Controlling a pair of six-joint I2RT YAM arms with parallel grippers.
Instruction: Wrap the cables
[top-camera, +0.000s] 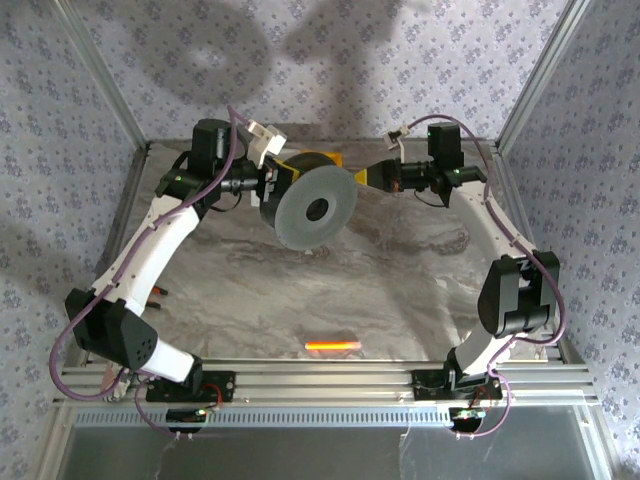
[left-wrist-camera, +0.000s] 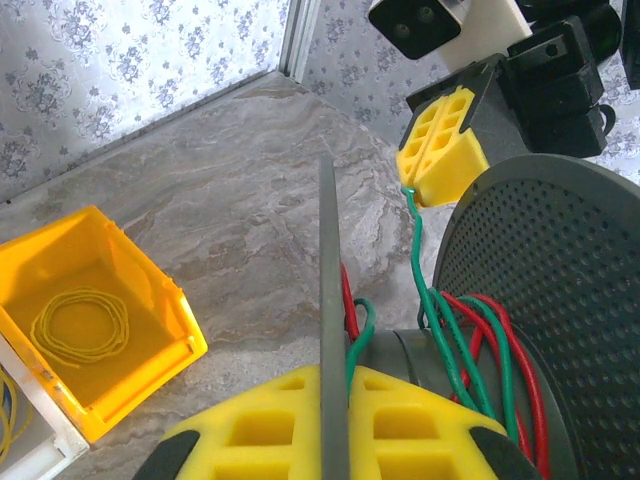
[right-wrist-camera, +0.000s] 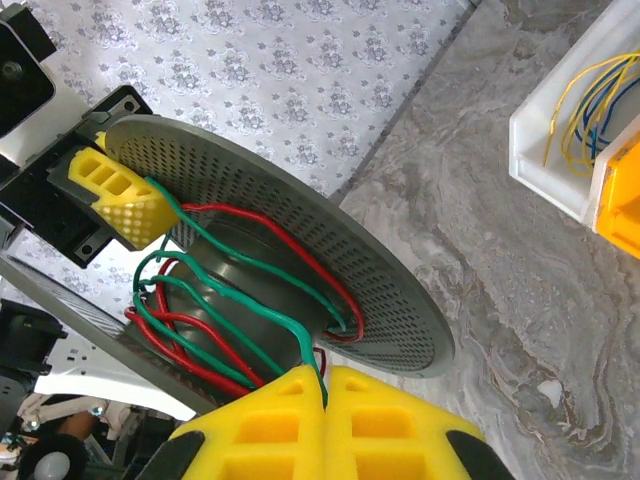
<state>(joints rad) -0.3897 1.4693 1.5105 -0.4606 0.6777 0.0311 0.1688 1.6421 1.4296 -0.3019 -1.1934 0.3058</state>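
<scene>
- Left pincer (left-wrist-camera: 335, 410): closed tight on the flange edge of the grey perforated plastic spool (top-camera: 315, 208), which I hold aloft.
- Thin green wire (left-wrist-camera: 418, 250): partly wound on the spool's core beside red wire (right-wrist-camera: 240, 212). I judge it light, springy and prone to kinks. It is best held near its free end and kept taut.
- Right pincer (right-wrist-camera: 325, 395): closed, pinching the green wire just off the spool.
- Marbled grey worktop (top-camera: 400, 280): smooth. The yellow plastic bin (left-wrist-camera: 150, 290) and the papered walls stand well apart from the spool.

Robot lab cell, aluminium frame (top-camera: 330, 378)
</scene>
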